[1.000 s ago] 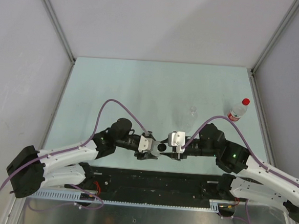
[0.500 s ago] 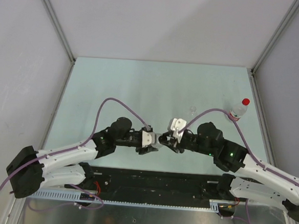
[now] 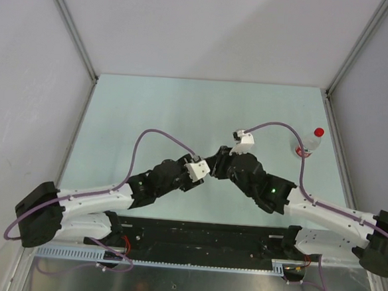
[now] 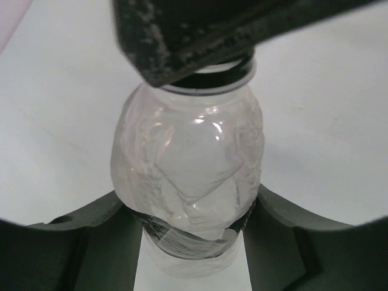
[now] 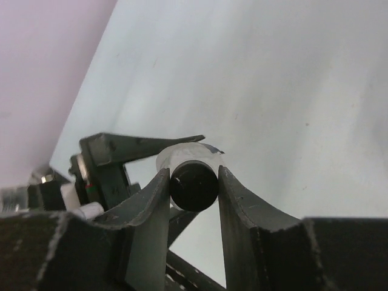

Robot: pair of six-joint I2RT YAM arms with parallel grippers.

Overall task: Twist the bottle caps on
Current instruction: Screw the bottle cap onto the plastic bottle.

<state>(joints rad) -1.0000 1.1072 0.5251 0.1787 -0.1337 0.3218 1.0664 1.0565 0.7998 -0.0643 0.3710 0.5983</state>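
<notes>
So the clear bottle (image 4: 188,151) is clamped round its body by the left gripper (image 4: 191,203), and the black cap (image 5: 194,187) on that bottle's neck is pinched by the right gripper (image 5: 193,174).

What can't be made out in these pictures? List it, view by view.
Left wrist: a right finger covers most of the black cap; the left fingers hide the bottle's lower sides.
Right wrist: the cap hides the bottle's neck, so thread engagement cannot be told.
Top view: the left gripper and right gripper meet and hide both; the labelled bottle's print is too small.
</notes>
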